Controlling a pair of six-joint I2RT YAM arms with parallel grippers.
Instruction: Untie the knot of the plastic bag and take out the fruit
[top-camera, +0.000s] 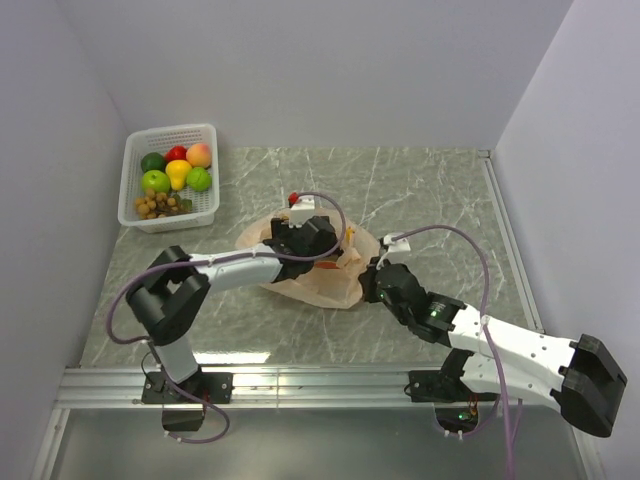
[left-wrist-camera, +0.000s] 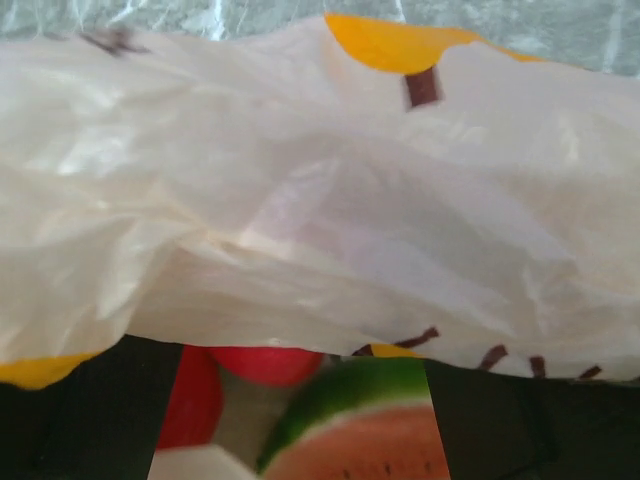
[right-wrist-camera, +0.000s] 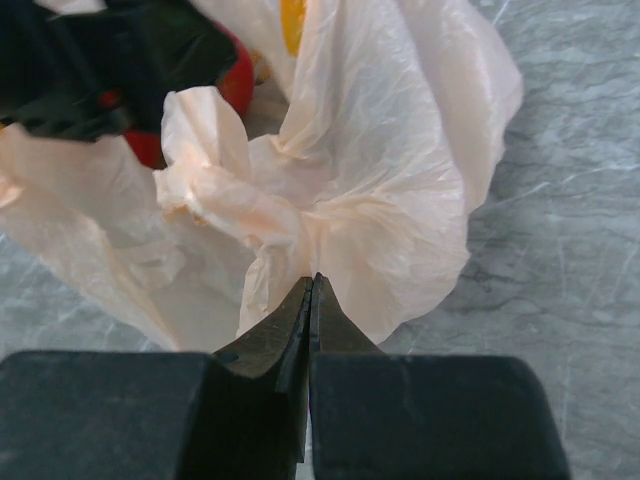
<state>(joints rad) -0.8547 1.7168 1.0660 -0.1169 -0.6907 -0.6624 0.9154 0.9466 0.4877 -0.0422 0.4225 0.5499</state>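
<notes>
The bag (top-camera: 335, 292) lies crumpled mid-table (top-camera: 430, 190) between the two grippers, well apart from the basket (top-camera: 208, 205) in the far left corner. It is thin, crinkly film, very light, limp and slippery. I judge it will slide and stretch rather than lift cleanly, and a hard tug could tear it. The best hold looks to be a gathered fold near the mouth, not the smooth wall. The right gripper (right-wrist-camera: 312, 285) has its fingers pressed together on such a fold at the bag's right edge, creases fanning out from its tips. Just beyond sits a bunched tuft, the knot (right-wrist-camera: 205, 185); whether it is tied or loose I cannot tell. The left gripper (top-camera: 322, 255) hangs over the bag's middle with its jaws apart and film draped across their ends. Under that film fruit shows: a watermelon wedge (left-wrist-camera: 365, 435) and a red fruit (left-wrist-camera: 265, 365), with more red beside it that may be a second piece. These look like hard, smooth toys, light enough to pinch across the middle, though round ones may roll. There is one bag, one knot, two grippers and one basket. The basket holds three green apples (top-camera: 155, 181), one pear (top-camera: 178, 172), one red apple (top-camera: 177, 153), one red-yellow apple (top-camera: 199, 154) and one cluster of tan balls (top-camera: 160, 206).
</notes>
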